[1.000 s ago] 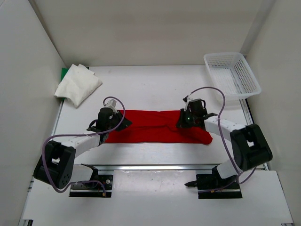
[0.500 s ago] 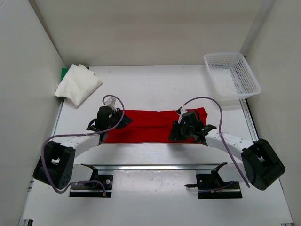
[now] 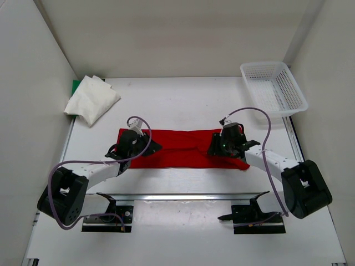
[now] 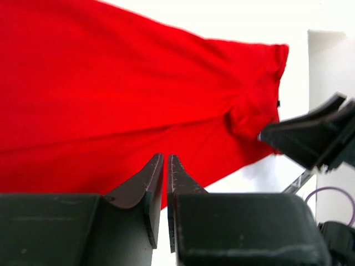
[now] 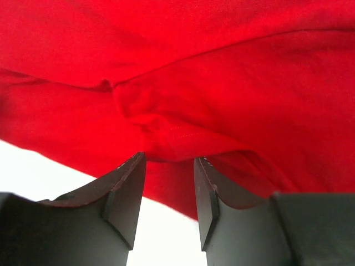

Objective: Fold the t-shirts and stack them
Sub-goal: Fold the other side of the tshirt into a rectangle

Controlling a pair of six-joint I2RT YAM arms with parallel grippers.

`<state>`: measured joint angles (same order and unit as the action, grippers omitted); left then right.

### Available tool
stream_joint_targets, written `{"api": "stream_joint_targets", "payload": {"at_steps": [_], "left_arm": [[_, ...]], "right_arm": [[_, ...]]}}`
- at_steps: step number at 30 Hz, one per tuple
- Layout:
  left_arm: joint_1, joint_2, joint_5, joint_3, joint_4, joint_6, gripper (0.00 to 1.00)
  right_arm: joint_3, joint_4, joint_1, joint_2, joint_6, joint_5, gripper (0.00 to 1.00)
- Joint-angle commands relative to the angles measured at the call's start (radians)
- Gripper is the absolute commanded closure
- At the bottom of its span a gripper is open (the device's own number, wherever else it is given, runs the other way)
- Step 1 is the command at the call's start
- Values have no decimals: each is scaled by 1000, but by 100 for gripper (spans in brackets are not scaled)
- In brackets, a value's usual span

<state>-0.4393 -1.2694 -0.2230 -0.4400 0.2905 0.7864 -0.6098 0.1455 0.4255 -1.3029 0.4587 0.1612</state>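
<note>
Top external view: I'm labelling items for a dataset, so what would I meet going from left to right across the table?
off-white t-shirt → red t-shirt → white mesh basket

Red t-shirt (image 3: 183,148) lies long, folded (off-white shirt (image 3: 91,101) atop green shirt (image 3: 75,85)).

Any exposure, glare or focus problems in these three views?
Top external: even light, sharp, only faint shadows beneath the arms. Left wrist: table blown out white, near fingers dark and soft. Right wrist: red t-shirt heavily saturated, yet its stitching is readable.
</note>
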Motion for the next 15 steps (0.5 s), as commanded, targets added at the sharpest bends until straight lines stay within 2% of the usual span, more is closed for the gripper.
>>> {"api": "stream_joint_targets", "payload": {"at_steps": [1,4,5,7,10,14,15], "left_arm": [[-21,5,-7,24,47,14,82],[-32,4,-10,37,61,20,82],[-35,4,-6,40,67,22,82],[-41,5,-6,47,75,25,82],[-47,13,-4,47,72,28,83],[-41,22,-18,44,68,27,82],[-36,24,-25,40,67,31,82]], "right_arm": [[-54,-34,5,-50,-20,-25,61],[-71,-58,16,-90,-6,-14,64],[-71,-60,27,-90,-2,-20,70],[-74,-64,39,-101,27,-22,90],[-61,-51,64,-75,38,-20,99],[-13,-23,85,-18,90,50,99],[19,-49,81,6,125,107,100]]}}
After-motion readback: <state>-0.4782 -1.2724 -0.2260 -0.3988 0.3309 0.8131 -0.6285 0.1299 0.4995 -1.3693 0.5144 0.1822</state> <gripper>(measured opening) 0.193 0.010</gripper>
